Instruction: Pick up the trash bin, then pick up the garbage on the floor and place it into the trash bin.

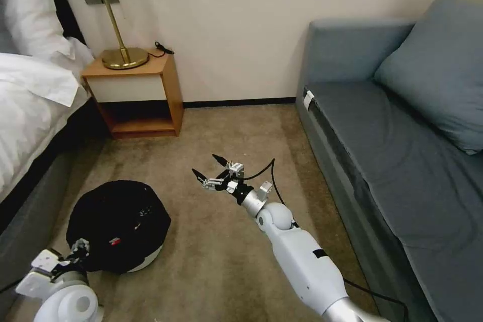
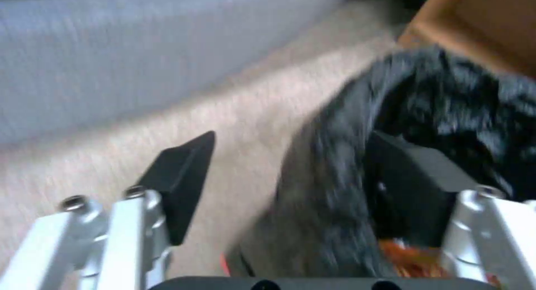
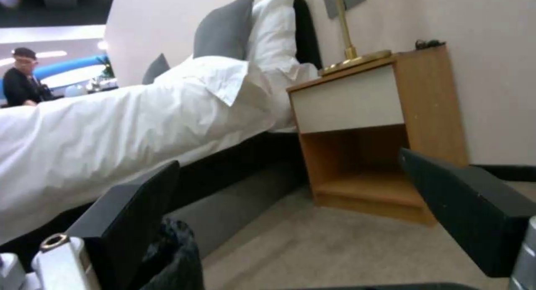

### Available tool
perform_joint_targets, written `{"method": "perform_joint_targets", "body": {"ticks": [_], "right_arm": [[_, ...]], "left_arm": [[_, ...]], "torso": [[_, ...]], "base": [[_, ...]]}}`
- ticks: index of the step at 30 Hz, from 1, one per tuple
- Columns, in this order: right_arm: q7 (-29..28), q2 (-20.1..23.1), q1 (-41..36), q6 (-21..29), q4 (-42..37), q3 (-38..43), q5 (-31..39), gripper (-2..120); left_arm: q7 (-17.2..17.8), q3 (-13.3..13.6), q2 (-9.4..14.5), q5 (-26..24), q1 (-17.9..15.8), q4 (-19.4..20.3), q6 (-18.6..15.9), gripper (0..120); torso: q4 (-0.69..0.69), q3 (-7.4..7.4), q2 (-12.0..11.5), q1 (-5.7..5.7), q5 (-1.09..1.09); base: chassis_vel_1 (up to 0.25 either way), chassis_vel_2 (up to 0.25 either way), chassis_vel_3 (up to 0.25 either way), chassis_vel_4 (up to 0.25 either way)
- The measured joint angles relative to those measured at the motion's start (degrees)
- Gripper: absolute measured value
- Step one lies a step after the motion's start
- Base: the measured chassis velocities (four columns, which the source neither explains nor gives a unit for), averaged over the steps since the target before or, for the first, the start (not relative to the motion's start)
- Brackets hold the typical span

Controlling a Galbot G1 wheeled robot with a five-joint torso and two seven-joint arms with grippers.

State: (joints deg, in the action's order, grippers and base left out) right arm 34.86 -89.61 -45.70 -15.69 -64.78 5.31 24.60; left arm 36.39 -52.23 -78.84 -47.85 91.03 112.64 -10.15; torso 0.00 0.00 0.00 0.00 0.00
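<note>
Near left, the left gripper [image 2: 290,173] sits at the near rim of the bin [image 1: 118,224] — its fingers straddle the black bag's edge, one inside, one outside, with a gap between them, not visibly pinching. The bin is on the carpet [image 1: 226,261] beside the bed [image 1: 30,105], a red-white packet [image 1: 115,241] inside. Farther right, the right gripper [image 1: 210,168] hovers spread and empty — nightstand [image 1: 136,90] beyond.

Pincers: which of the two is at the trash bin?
The left pincer, its fingers astride the black-bagged trash bin rim. The right pincer hangs open above bare carpet.
</note>
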Motion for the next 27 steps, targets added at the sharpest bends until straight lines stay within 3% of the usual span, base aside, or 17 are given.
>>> {"method": "perform_joint_targets", "body": {"ticks": [4,6,8,11,13,15,21,27], "right_arm": [[-0.86,-0.58,-0.68,0.00,-0.87,0.91,-1.01,100],[-3.07,-1.22,-1.97,-0.67,-1.92,1.89,-2.27,100],[-3.90,-1.46,-2.43,-0.82,-2.52,2.30,-2.52,100],[-6.84,-2.07,-4.20,-1.05,-4.66,3.82,-2.70,100],[-7.20,-2.10,-4.50,-1.07,-5.05,4.10,-2.65,100],[-8.34,-1.98,-5.82,-1.09,-6.20,5.18,-2.05,100],[-9.20,-0.99,-8.17,-1.25,-8.00,8.03,-0.95,100],[-9.64,0.17,-9.90,-1.27,-9.89,10.65,-0.80,100]], "left_arm": [[-0.37,-0.61,1.26,2.44,0.86,1.02,1.76,90],[-1.97,-0.98,2.27,10.13,1.68,0.79,7.30,99],[-2.83,-1.03,2.50,12.62,1.88,0.40,9.09,100],[-7.92,-0.66,3.48,20.79,3.01,-0.14,14.56,100],[-8.79,-0.50,3.61,21.86,3.17,-0.12,15.15,100],[-13.38,0.63,4.55,27.00,3.79,0.42,18.00,100],[-17.00,2.74,6.70,32.06,3.12,2.52,18.29,100],[-19.59,4.66,7.11,32.63,1.34,3.20,17.75,100]], "torso": [[0.00,0.00,0.00,0.00,0.00],[0.00,0.00,0.00,0.00,0.00],[0.01,0.00,0.00,0.00,0.00],[0.01,0.00,0.00,0.00,0.01],[0.01,0.00,0.00,0.00,0.00],[0.00,0.00,0.00,0.00,0.00],[0.00,0.00,0.00,0.00,0.01],[0.00,0.00,0.00,0.00,0.00]], "base": [[0.000,0.000,0.000,0.000],[0.000,0.000,0.000,0.000],[0.000,0.000,0.000,0.000],[0.000,0.000,0.000,0.000],[0.000,0.000,0.000,0.000],[0.000,0.000,0.000,0.000],[0.000,0.000,0.000,0.000],[0.000,0.000,0.000,0.000]]}}
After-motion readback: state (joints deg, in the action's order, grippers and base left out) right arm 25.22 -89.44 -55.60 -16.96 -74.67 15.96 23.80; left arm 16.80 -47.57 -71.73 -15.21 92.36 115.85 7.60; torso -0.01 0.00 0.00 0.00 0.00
